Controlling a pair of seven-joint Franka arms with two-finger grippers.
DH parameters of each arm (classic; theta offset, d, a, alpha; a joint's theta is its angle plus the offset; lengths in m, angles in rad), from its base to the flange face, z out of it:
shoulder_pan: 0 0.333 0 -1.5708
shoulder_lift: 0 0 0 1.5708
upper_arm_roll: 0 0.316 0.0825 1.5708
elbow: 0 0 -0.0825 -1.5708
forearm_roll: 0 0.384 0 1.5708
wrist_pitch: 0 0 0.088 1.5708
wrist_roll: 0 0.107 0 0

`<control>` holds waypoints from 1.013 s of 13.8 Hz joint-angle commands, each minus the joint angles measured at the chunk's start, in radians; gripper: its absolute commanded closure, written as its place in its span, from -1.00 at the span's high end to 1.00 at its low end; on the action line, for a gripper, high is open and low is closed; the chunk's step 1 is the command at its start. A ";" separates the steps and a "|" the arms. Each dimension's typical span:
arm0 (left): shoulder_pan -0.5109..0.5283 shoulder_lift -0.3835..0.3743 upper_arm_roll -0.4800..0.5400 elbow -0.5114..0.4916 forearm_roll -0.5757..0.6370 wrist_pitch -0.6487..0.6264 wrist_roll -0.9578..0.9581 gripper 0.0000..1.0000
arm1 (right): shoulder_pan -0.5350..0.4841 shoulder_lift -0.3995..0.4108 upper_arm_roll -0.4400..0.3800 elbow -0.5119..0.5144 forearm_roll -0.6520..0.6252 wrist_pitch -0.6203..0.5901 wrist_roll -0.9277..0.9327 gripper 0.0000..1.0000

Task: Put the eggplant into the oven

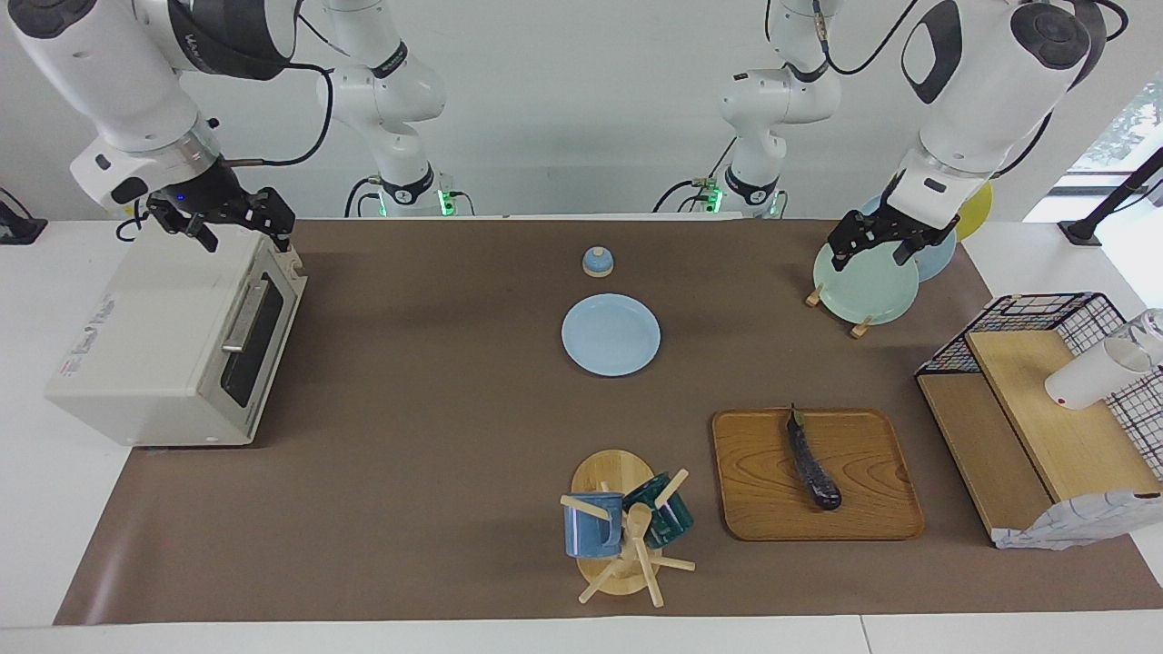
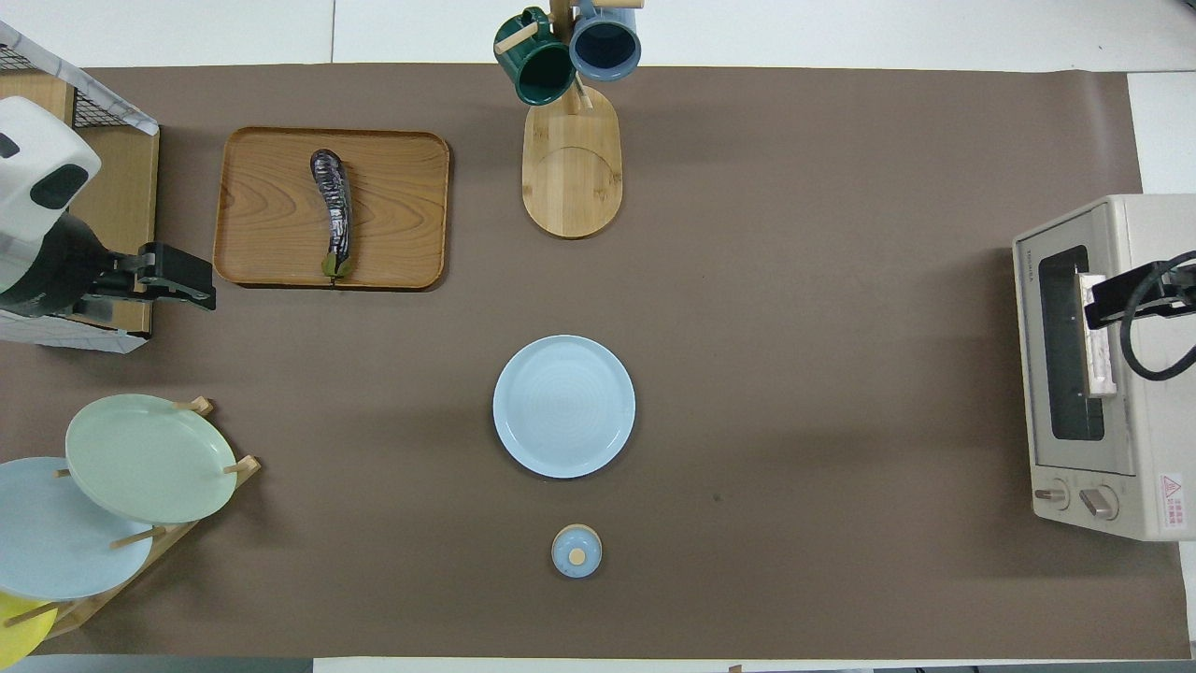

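Two Franka arms up, neither holding anything. Left gripper (image 1: 877,243) hangs over the gap between the tray and the plate rack (image 1: 836,309) at the left arm's end of the table, fingers spread, nothing between them. Right gripper (image 1: 232,222) hangs over the top of the oven (image 1: 154,350), near its front edge; fingers spread too, empty.

Eggplant (image 1: 811,461) lies flat on the wooden tray (image 1: 772,490), toward the left arm's end, farther from the robots than the plate rack. Long, dark, glossy; green stem tip points toward the robots, right at the tray's nearer rim. Nothing touches it; both grippers well apart from it.

Oven sits at the right arm's end of the table, off-white, door shut, dark glass, metal bar handle across the front, two knobs at the end of the front nearer the robots. Door faces the middle of the table.

Pale blue plate (image 1: 611,334) flat at mid-table. Small blue lid with wooden knob (image 1: 597,262) just nearer the robots than the plate. Mug tree (image 1: 627,536) on an oval wooden base at the table edge farthest from the robots, blue mug (image 1: 591,527) and dark green mug (image 1: 663,513) hanging on it. Plate rack holds a pale green plate (image 1: 863,286), a blue one and a yellow one, tilted. Wire-and-wood shelf (image 1: 1045,409) beside the tray at the left arm's end.
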 commanded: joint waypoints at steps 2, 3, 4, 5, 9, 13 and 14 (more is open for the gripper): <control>0.007 0.009 0.000 0.016 -0.011 0.003 0.014 1.00 | -0.009 -0.009 -0.001 -0.004 0.026 -0.013 0.009 1.00; 0.007 0.009 0.000 0.016 -0.009 0.005 0.013 1.00 | -0.009 -0.011 -0.001 -0.004 0.026 -0.012 0.009 1.00; 0.007 0.007 0.000 0.014 -0.011 0.009 0.017 1.00 | -0.007 -0.012 -0.001 -0.004 0.026 -0.012 0.011 1.00; 0.000 0.006 0.000 0.010 -0.009 0.017 0.016 1.00 | -0.007 -0.012 -0.001 -0.004 0.026 -0.012 0.009 1.00; 0.007 0.000 -0.001 -0.015 -0.011 0.087 0.008 1.00 | -0.009 -0.012 -0.001 -0.005 0.026 -0.012 0.009 1.00; 0.001 0.078 0.000 -0.001 -0.039 0.153 0.002 1.00 | -0.009 -0.012 -0.001 -0.005 0.026 -0.012 0.009 1.00; 0.001 0.122 0.000 0.032 -0.037 0.153 0.002 1.00 | -0.009 -0.012 -0.001 -0.005 0.026 -0.012 0.009 1.00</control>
